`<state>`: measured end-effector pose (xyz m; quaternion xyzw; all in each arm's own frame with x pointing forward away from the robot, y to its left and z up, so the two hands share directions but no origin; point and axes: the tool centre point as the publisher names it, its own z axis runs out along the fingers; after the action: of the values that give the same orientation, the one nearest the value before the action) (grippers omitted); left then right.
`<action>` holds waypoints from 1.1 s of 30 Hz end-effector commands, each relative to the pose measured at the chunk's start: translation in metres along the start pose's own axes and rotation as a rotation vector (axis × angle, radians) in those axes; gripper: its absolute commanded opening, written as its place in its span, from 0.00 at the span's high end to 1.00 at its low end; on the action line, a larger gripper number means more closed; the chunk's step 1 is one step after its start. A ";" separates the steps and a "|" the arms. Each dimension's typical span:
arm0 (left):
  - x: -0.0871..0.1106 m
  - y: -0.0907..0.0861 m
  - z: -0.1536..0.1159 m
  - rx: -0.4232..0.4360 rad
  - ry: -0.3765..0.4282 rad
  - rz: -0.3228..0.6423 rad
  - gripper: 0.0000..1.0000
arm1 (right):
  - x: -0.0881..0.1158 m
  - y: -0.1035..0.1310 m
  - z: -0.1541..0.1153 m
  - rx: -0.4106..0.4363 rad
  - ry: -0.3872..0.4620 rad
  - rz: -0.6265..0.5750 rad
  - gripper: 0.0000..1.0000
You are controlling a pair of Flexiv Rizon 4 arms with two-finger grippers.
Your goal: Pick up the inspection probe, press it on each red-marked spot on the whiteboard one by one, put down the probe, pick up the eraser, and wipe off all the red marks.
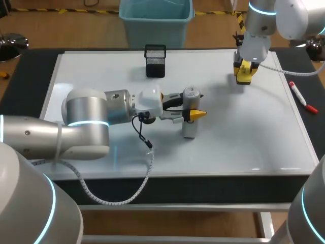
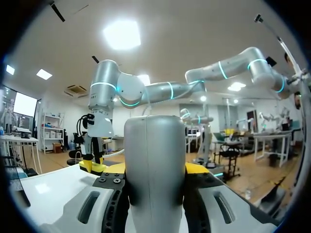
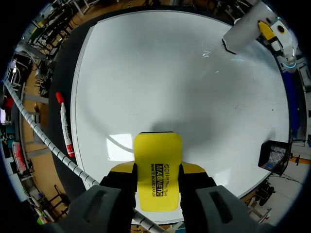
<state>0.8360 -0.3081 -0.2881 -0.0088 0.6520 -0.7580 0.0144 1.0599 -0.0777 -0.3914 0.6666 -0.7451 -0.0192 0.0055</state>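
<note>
Apparently probing stage: right gripper (image 3: 156,168) fingers closed on eraser (image 3: 156,158), low at far side of whiteboard (image 1: 244,137), contact unclear. Left gripper (image 1: 190,114) fingers clamp probe (image 1: 189,129), upright mid-board. No red marks visible. Next: set probe down, wipe board with eraser.

Bright, even light comes from flaring ceiling panels (image 2: 121,35); soft shadows and pale reflections lie on the glossy whiteboard (image 1: 244,132).

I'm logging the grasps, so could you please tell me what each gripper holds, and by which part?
The left gripper clamps the silver cylindrical probe around its middle; the right gripper pinches the yellow rectangular eraser by its long sides.
</note>
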 end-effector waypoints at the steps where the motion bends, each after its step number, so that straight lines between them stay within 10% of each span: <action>1: -0.001 0.003 -0.001 0.004 -0.003 0.001 1.00 | 0.001 0.000 -0.001 0.001 0.003 -0.002 1.00; 13: -0.019 -0.053 -0.020 -0.005 0.001 0.059 1.00 | 0.001 0.000 -0.001 0.001 0.003 -0.002 1.00; 33: -0.083 -0.092 -0.107 0.028 -0.006 0.123 1.00 | 0.001 0.000 -0.001 0.001 0.003 -0.002 1.00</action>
<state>0.9089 -0.2021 -0.2162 0.0210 0.6385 -0.7660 0.0724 1.0598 -0.0776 -0.3915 0.6666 -0.7451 -0.0192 0.0055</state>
